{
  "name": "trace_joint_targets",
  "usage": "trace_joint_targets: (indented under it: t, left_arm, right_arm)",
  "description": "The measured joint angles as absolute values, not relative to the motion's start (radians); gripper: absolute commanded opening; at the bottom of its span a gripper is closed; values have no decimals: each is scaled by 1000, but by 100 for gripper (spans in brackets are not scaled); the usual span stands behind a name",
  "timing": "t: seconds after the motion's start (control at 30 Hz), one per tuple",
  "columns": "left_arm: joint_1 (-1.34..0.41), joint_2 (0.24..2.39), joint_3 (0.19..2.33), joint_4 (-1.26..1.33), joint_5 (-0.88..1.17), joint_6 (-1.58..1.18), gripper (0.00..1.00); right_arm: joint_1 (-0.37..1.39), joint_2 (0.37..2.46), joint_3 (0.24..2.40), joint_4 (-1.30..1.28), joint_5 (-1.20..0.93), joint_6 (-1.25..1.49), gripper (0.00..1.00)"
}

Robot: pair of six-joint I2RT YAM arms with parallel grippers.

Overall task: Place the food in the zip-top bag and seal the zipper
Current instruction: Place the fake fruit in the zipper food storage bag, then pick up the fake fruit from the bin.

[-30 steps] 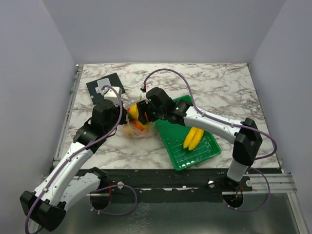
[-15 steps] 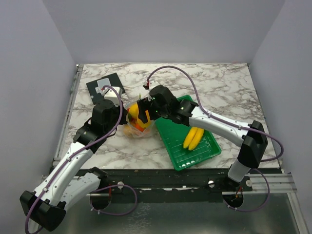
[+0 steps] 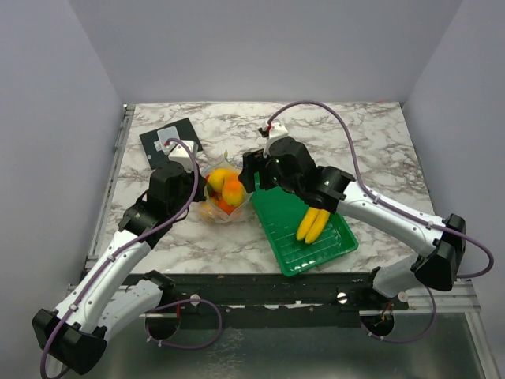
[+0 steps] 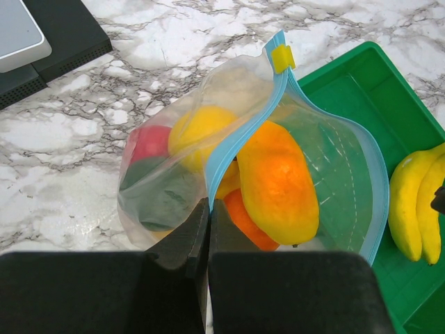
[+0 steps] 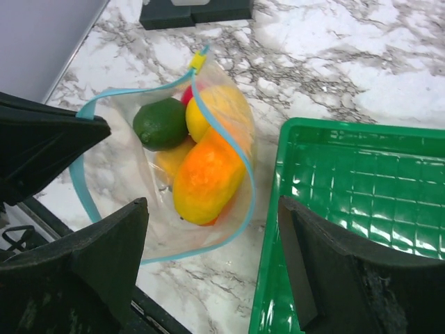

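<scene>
Left wrist: my left gripper (image 4: 208, 209) pinches the light-blue zipper strip (image 4: 242, 125) of the clear plastic bag (image 4: 334, 163), propping it open; right gripper (image 5: 208, 209) gapes empty.

Fruit-filled zip-top bag (image 3: 222, 196) beside green tray (image 3: 289, 242), bananas (image 3: 313, 223) in tray

We only get part of the bananas (image 4: 411, 202) in the left wrist view, since the right edge chops them. The red fruit (image 4: 149, 142) is mostly buried behind the yellow fruit (image 4: 198, 129) and the zip-top bag (image 4: 334, 156) film. The green tray (image 5: 348, 181) runs off the right wrist frame.
</scene>
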State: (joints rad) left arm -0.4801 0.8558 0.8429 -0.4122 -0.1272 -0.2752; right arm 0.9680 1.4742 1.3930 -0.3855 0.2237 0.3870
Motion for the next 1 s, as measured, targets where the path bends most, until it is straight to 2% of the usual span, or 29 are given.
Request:
trace_joint_targets:
  t: [0.27, 0.63, 1.0]
  left_arm:
    - [-480, 856, 843, -412, -127, -275, 0]
    - [-480, 856, 843, -412, -127, -275, 0]
    - [-480, 856, 843, -412, -126, -276, 0]
  right_arm:
    - [968, 1374, 1275, -432, 378, 435, 80]
    - [968, 1212, 1087, -613, 541, 632, 74]
    - [968, 1202, 984, -815, 624, 908, 68]
